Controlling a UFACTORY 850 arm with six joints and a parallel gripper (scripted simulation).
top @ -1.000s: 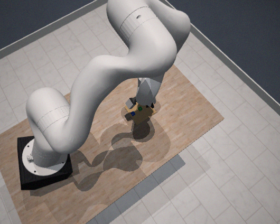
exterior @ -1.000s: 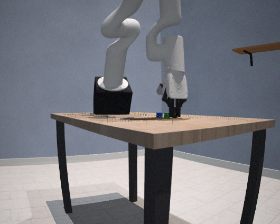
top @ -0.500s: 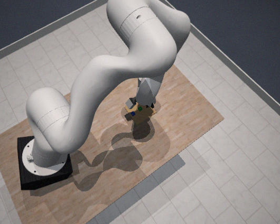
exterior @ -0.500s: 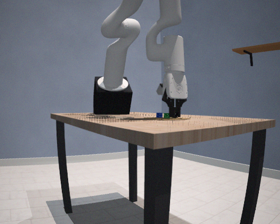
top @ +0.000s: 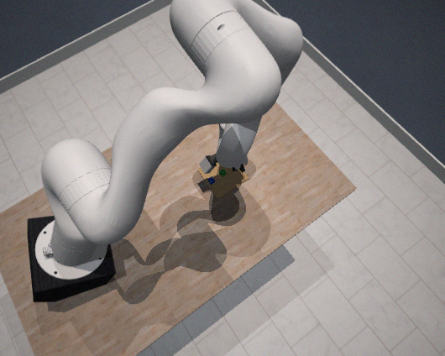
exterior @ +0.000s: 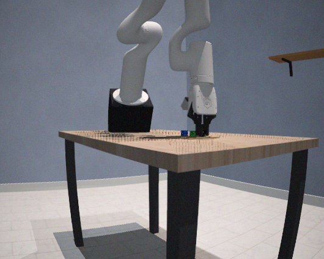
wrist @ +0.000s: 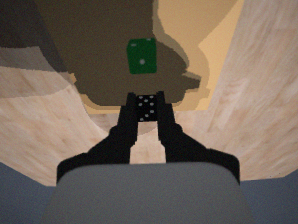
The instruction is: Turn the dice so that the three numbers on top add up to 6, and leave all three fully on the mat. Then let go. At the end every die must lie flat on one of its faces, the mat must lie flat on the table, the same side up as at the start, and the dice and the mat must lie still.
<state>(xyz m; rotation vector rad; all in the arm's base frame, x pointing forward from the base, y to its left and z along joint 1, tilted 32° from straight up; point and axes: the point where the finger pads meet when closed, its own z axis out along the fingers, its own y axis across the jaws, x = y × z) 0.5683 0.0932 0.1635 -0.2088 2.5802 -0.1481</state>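
We had the black die (wrist: 147, 108) clamped between the pincer's (top: 238, 169) (exterior: 202, 135) (wrist: 147, 95) fingertips; the green die (top: 222, 172) (exterior: 192, 133) (wrist: 142, 56) lay just beyond them, on the mat (top: 229, 185) (exterior: 214, 137) (wrist: 218, 73).

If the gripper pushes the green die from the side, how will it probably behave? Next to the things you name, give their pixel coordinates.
The green die (top: 222, 172) (exterior: 192, 133) (wrist: 142, 56) would probably slide rather than roll, since its faces look flat. It might tip if pushed high, being about as tall as wide.
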